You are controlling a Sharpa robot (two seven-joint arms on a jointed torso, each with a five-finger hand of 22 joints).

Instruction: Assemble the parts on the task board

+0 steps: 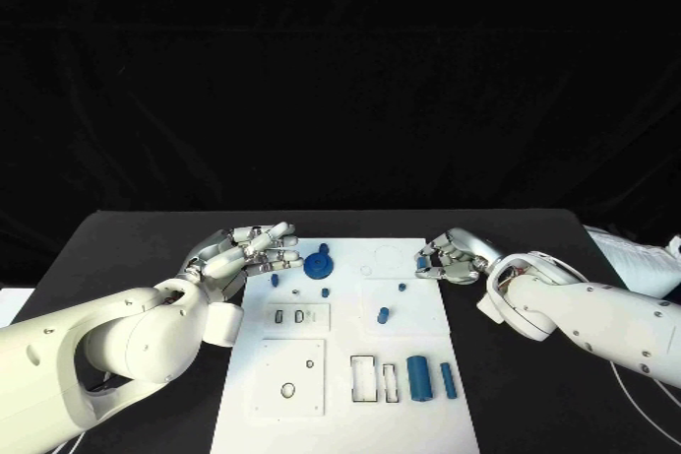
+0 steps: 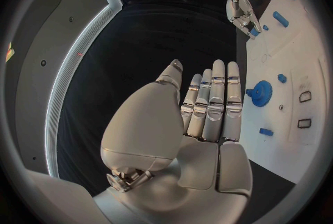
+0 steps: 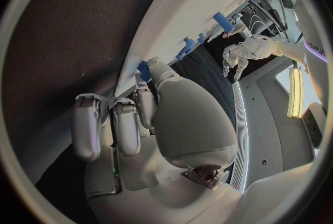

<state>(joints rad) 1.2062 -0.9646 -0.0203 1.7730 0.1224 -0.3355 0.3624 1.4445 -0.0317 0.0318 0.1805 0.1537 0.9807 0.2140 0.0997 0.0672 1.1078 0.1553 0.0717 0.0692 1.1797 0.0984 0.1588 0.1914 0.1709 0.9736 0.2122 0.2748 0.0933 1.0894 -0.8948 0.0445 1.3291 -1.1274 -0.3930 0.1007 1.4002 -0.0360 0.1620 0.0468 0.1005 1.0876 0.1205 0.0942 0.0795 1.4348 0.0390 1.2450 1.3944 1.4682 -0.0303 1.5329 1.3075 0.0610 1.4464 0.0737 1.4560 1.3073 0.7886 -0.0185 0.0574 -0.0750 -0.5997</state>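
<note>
Head view, you are seeing the task board (image 1: 411, 415) lying between both hands, left hand (image 1: 244, 253) hovering with fingers spread beside one blue gear (image 1: 318, 266), right hand (image 1: 449, 257) pinching a small blue part (image 1: 421, 261), two blue cylinders (image 1: 419, 375) resting nearer the robot.

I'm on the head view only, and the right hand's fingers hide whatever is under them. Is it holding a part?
Observer: Yes. In the right wrist view the right hand pinches a small blue part between its thumb tip and a fingertip.
Operator: And the left hand, is anything in its palm?
Observer: No. The left wrist view shows the left hand with a bare palm and fingers stretched straight out.
Operator: Is it touching the gear?
Observer: No. The blue gear lies on the task board, apart from the fingertips.
</note>
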